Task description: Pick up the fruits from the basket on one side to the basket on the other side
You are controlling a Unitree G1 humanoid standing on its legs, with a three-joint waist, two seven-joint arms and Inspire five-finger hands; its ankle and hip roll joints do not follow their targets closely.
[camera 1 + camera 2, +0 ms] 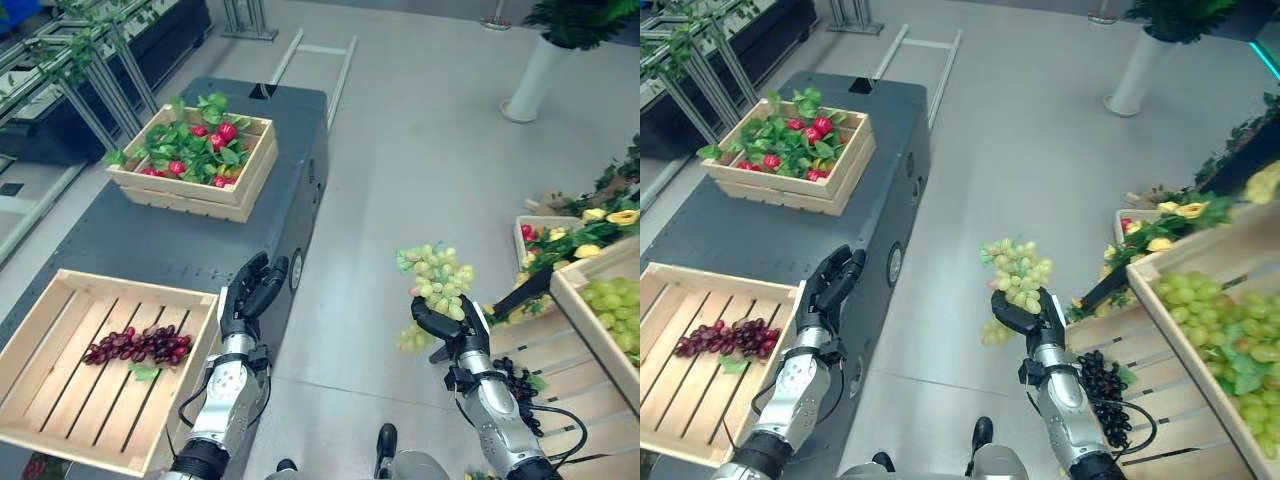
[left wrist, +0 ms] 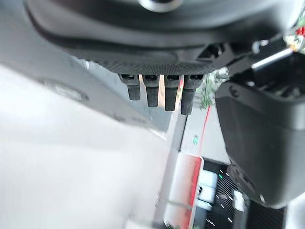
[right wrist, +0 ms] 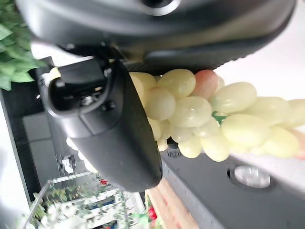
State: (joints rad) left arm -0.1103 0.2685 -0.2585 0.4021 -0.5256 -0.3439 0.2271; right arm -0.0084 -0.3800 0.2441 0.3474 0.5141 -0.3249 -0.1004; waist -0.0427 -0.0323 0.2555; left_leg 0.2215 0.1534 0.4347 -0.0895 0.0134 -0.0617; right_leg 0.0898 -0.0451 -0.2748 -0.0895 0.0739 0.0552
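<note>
Right robot hand (image 1: 446, 324) clasps a green grape bunch (image 1: 437, 277), long axis upright above it; left robot hand (image 1: 251, 292) hangs open, empty.

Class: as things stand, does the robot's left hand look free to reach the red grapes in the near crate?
Probably yes. The left hand is open and holds nothing, just beside the crate; the red grapes lie uncovered on its slats.

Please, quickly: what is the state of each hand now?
Left hand: open, holding nothing.
Right hand: closed on the green grape bunch.
</note>
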